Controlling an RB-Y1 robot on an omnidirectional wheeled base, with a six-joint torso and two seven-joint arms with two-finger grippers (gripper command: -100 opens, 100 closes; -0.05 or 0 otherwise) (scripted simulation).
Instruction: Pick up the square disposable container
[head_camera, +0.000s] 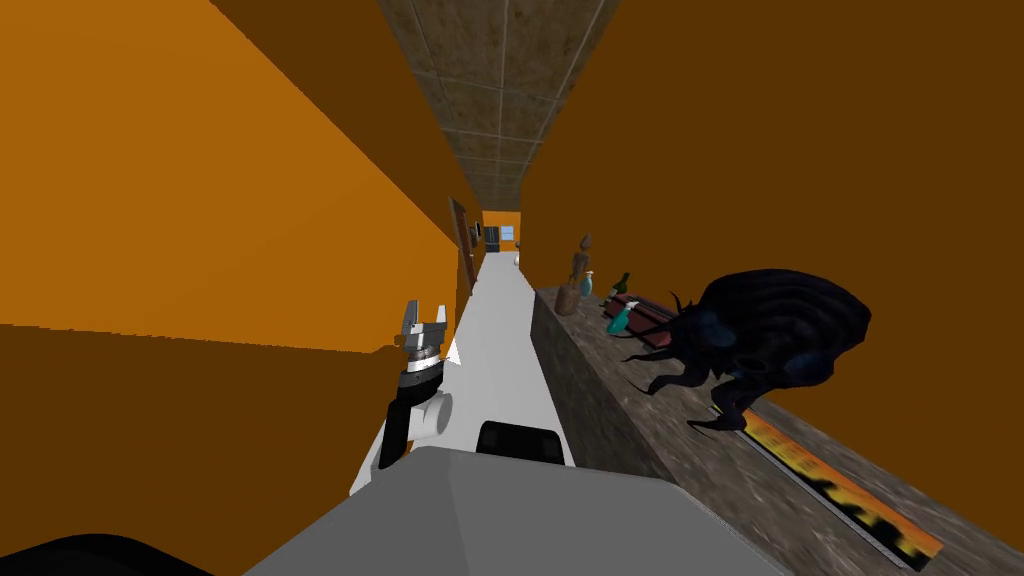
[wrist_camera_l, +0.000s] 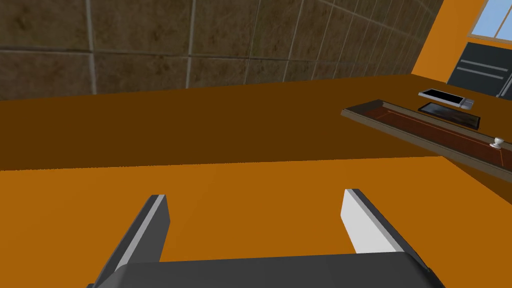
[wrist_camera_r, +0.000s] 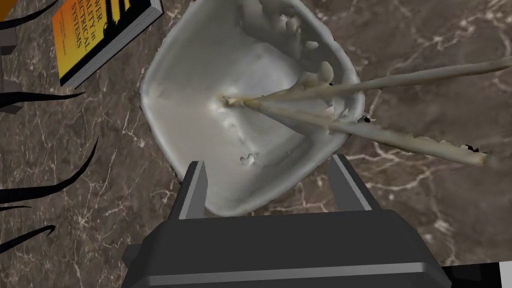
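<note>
Along my right side, in the head view, a dark marbled bench (head_camera: 690, 470) runs down a narrow corridor between orange walls (head_camera: 200, 200). A large black thing (head_camera: 770, 330) with curved spikes sits on it, and an orange and black book (head_camera: 850, 495) lies flat just beside those spikes on the nearer side. Farther along stand a teal bottle (head_camera: 620, 319), a green bottle (head_camera: 622, 284) and a brown figure (head_camera: 581, 260). My left arm is raised on the other side, away from the bench, with the left pincer (head_camera: 422, 325) pointing up.

From the left wrist, that pincer's two fingers stand wide apart with nothing between them.

From the right wrist, I look straight down on the bench. The square container (wrist_camera_r: 235, 125), pale grey-white with rounded corners and a ragged rim, rests on the marbled top. Two pale sticks (wrist_camera_r: 400, 79) lie in it, their tips meeting at its middle and their long ends reaching out over one side of the rim. My right pincer (wrist_camera_r: 267, 162) is spread open at the container's nearest corner, so that this corner lies between the two fingers; I cannot tell whether either finger touches the rim. The book lies near the container's far corner, and the black spikes curve across the bench beside both.
</note>
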